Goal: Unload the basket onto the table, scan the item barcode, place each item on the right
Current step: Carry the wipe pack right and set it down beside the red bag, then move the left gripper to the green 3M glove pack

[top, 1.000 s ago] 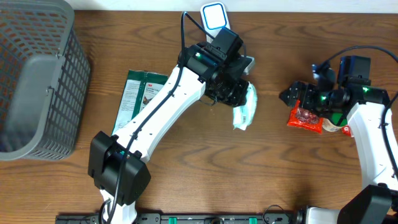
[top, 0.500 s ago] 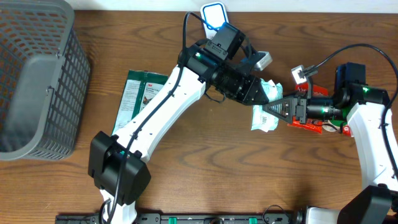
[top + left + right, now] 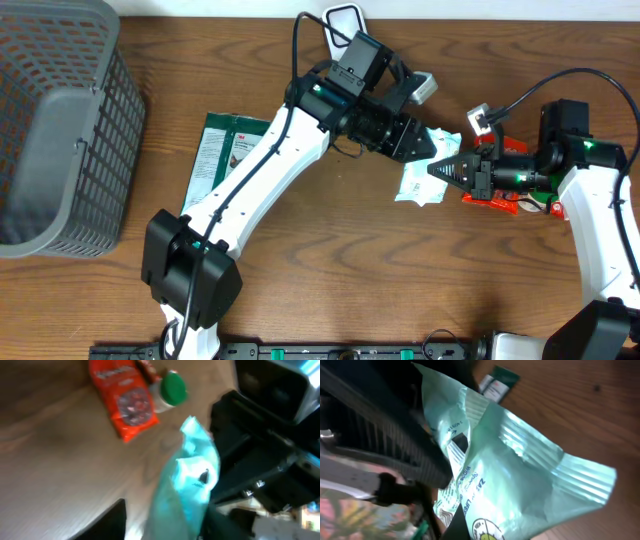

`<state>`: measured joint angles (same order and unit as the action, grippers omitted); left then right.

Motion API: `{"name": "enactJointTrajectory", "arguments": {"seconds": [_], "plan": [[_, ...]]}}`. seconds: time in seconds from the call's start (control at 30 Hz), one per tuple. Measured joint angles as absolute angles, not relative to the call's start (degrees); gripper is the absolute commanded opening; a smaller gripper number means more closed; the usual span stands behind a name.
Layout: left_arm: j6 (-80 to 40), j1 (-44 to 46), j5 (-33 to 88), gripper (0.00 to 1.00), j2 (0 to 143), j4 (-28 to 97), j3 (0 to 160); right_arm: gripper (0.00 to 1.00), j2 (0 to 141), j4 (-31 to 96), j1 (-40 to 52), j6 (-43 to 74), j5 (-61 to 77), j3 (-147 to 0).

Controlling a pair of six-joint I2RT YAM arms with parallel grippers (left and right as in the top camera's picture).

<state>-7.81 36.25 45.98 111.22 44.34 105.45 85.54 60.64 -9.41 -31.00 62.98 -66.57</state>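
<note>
Packet: pale green packet [image 3: 418,185] sat above the surface [image 3: 400,280], between the two hands.
Right hand: right hand [image 3: 437,168] was pressed together, pinching the packet's edge.
Left hand: left hand [image 3: 424,147] was spread, with a gap beside the packet.
Nearby: red pouch [image 3: 490,192] lay under the right arm.

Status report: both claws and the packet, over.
Right claw shut on green packet. Left claw open, close beside it. Red pouch lies apart, not obstructing.
</note>
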Motion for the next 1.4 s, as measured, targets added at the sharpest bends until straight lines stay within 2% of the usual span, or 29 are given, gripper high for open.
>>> {"name": "enactJointTrajectory", "arguments": {"seconds": [0.2,0.4,0.5,0.73,0.8,0.9,0.93,1.13,1.3,1.33,1.4], "plan": [[-7.86,36.27,34.83,0.61,111.22,45.01,105.45,0.01,85.54,57.78,-9.41,-29.91,54.59,-66.57],[-7.92,36.16,22.50,0.62,111.22,49.19,105.45,0.02,85.54,51.96,-9.41,-18.35,35.40,-66.30],[-7.92,36.16,17.47,0.62,111.22,51.92,105.45,0.10,85.54,48.73,-9.41,-11.29,24.12,-64.27],[-7.90,36.16,11.53,0.63,111.22,56.12,105.45,0.30,85.86,42.70,-9.41,-4.56,11.68,-57.91],[-7.90,36.14,10.72,0.63,111.22,56.51,105.45,0.52,85.86,42.35,-9.41,-3.70,9.13,-57.52],[-7.90,35.86,9.19,0.63,111.22,56.66,105.45,0.76,85.86,42.13,-9.41,-2.96,6.81,-57.49],[-7.90,35.64,8.78,0.63,111.22,56.75,105.45,0.82,85.86,42.15,-9.41,-2.66,6.50,-57.49],[-7.90,31.83,8.08,0.63,111.22,59.70,105.45,0.91,85.86,41.65,-9.41,-0.23,6.35,-57.47],[-7.90,25.47,7.53,0.63,111.22,63.33,105.45,0.95,85.86,39.79,-9.37,0.64,14.74,-57.45],[-7.90,23.81,7.49,0.70,111.22,64.25,105.45,0.95,85.86,39.59,-9.30,0.73,16.84,-57.45],[-7.77,19.07,7.14,0.72,111.22,66.94,105.45,0.94,85.86,39.03,-8.69,0.91,21.12,-57.45]]}}
